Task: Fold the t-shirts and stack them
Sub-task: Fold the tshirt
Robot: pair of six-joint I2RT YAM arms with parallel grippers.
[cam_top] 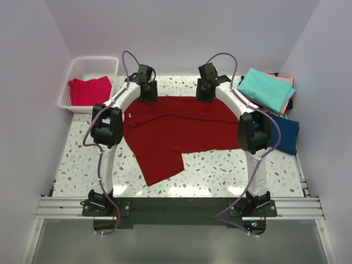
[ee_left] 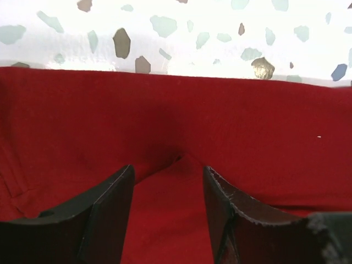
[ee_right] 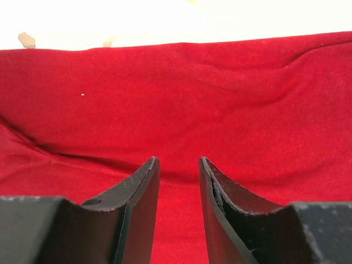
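Plain white walls around a speckled terrazzo desk point(cam_top: 220, 170), with both arms reaching out from the near edge.

The big dark red t-shirt point(cam_top: 176, 129) is lying mostly flat in the middle of the desk. Its long axis runs left to right, and one flap sticks out toward the near-left corner. There's a tiny white speck near its left edge, way too small to read.

The other shirts:
- The pinkish-red shirt point(cam_top: 88, 91) is sitting in the white lattice basket point(cam_top: 93, 63) at the far left.
- The teal shirt point(cam_top: 267, 88) is folded at the far right, on top of the salmon pink shirt point(cam_top: 287, 81).
- The navy shirt point(cam_top: 286, 137) is just beside that stack, on the near side.

From the top you can see the left pincer point(cam_top: 147, 94) and right pincer point(cam_top: 204, 94) both down at the far edge of the dark red shirt, well apart from each other. You can't see the jaws from up there though.

That's where the wrist cams help:
- **Left pincer** point(ee_left: 168, 170): it's open, and the fingers point(ee_left: 104, 214) are spread with a little ridge of red cloth puckered up between them. The hem and bare desk are just beyond.
- **Right pincer** point(ee_right: 178, 160): it's open too, with a narrower gap. The fingers are low over wrinkled red cloth that fills nearly the whole view.
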